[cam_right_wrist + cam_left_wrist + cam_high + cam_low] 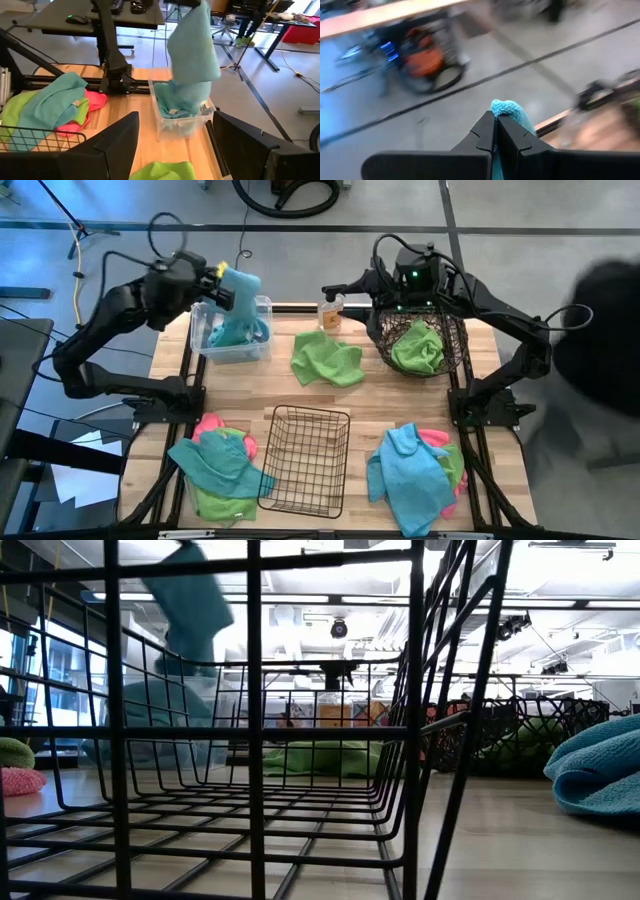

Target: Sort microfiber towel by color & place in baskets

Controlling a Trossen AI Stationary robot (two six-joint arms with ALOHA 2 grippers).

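My left gripper (220, 284) is shut on a teal-blue microfiber towel (240, 305) that hangs over the clear plastic bin (262, 308) at the far left; the bin holds more blue cloth (175, 106). My right gripper (330, 288) hovers open and bare at the far middle, above the spray bottle. A lime green towel (325, 360) lies flat on the table's middle. Another green one (418, 348) lies in the round woven-wire basket (455, 345). The black wire-grid basket (308, 460) stands at the near middle. My left gripper pinches a bunched part of the teal-blue towel between its two fingers, with a tuft of cloth (507, 109) sticking out past the fingertips. The towel (192, 45) hangs slack below the fingers, and its lower end (190, 90) reaches down to the bin's opening.
An orange spray bottle (332, 310) stands at the far edge between bin and round basket. Mixed piles of blue, green and pink towels lie near left (220, 465) and near right (415, 470) of the grid basket. A dark figure (605, 330) shows beyond the right edge.
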